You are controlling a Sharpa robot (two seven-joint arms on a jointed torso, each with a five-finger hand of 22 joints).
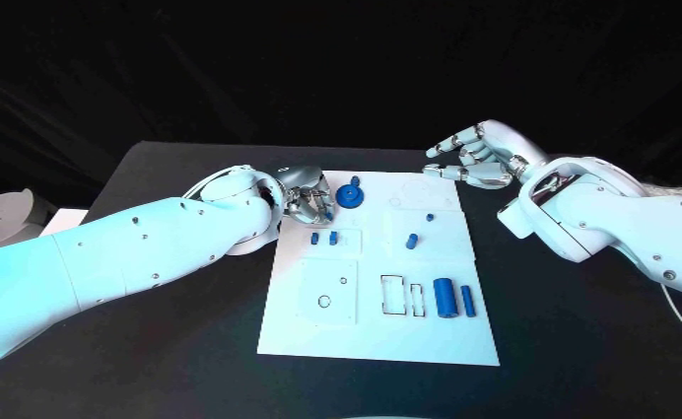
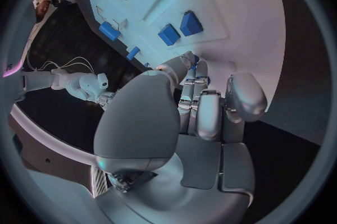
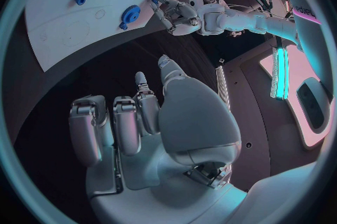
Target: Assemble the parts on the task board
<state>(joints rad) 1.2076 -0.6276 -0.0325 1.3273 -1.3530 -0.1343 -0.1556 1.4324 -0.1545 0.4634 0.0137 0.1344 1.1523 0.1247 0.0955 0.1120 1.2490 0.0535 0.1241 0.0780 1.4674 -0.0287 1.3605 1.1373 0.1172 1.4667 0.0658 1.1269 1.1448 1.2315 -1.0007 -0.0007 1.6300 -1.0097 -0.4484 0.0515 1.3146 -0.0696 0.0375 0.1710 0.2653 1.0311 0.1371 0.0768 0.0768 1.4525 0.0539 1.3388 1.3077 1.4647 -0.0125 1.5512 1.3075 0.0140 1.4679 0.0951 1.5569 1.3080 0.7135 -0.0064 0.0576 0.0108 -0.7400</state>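
Hidden, cut off and unclear spots

In the head view, far left corner of the flat white task board [image 1: 381, 281] covered by the silver many-fingered left hand [image 1: 306, 202], upper middle of the frame; blue round gear-like part [image 1: 351, 195] fully in view just right of those fingers, with a small gap between. Small blue peg [image 1: 430, 215] and small blue stub [image 1: 411, 240] too tiny for shape detail. In the left wrist view, fingertips [image 2: 190, 61] curled against the board's edge, whatever lies under them blocked by the palm. Silver right hand [image 1: 473, 158] raised past the board's far right corner, underside of fingers unseen; white forearms cut by left and right frame edges.
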